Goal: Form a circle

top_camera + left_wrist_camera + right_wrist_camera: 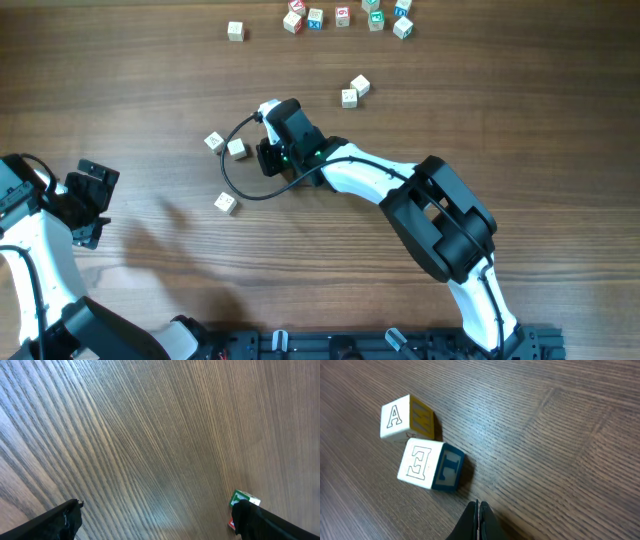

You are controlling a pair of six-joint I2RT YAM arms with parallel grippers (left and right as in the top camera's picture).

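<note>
- Left gripper [157,506]: well to the left of the right gripper, fingers spread wide over bare table [150,435], holding nothing. A green-and-red block [245,498] shows just beside one finger.
- The circle: no ring is formed. Its pale cubes lie just left of the right gripper. The A cube [402,417] and the E cube [427,467] sit corner to side; whether they touch cannot be told. The third cube [226,203] lies apart from them, left of the right gripper and nearer the robot's base.
- Right gripper [478,517]: mid-table, fingers pressed together with nothing between them, tips near the E cube but clear of it.
- Cube pair [349,97]: right of the right gripper and beyond it, the two close together.
- Block row [342,15]: along the table's far edge, well beyond the right gripper.
</note>
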